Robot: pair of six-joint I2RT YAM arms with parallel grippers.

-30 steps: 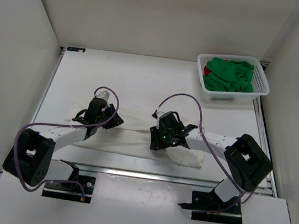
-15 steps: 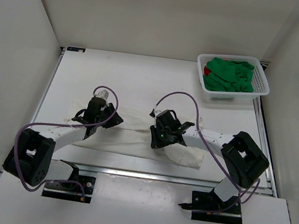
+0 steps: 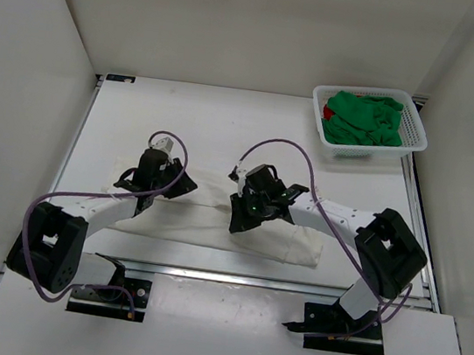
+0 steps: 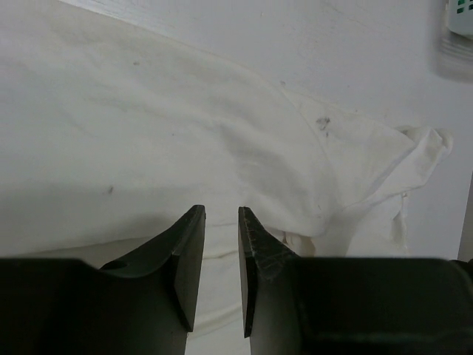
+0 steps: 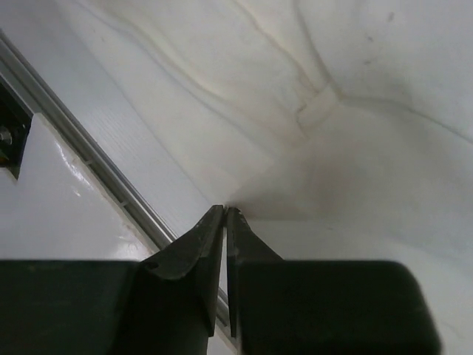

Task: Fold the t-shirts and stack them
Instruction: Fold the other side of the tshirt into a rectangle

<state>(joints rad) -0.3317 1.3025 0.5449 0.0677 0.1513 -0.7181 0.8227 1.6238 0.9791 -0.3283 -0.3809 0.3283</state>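
The cream-white t-shirt (image 3: pixel 200 223) lies as a long folded strip across the near part of the table; it fills the left wrist view (image 4: pixel 185 126) and the right wrist view (image 5: pixel 355 118). My right gripper (image 3: pixel 239 216) is shut, its tips (image 5: pixel 225 211) hovering empty above this shirt, in from its near edge. My left gripper (image 3: pixel 169 187) hovers over the shirt's left part with its jaws (image 4: pixel 222 214) a narrow gap apart and nothing clearly pinched. The green t-shirt (image 3: pixel 364 118) lies bunched in the basket, with a bit of the red t-shirt (image 3: pixel 327 112) showing beside it.
The white mesh basket (image 3: pixel 415 139) stands at the far right corner. A metal rail (image 3: pixel 249 279) runs along the table's near edge, seen also in the right wrist view (image 5: pixel 111 181). White walls close in the left, back and right sides.
My right gripper has shut above the cream-white shirt and shifted a little left and farther away. The left arm has hardly moved.
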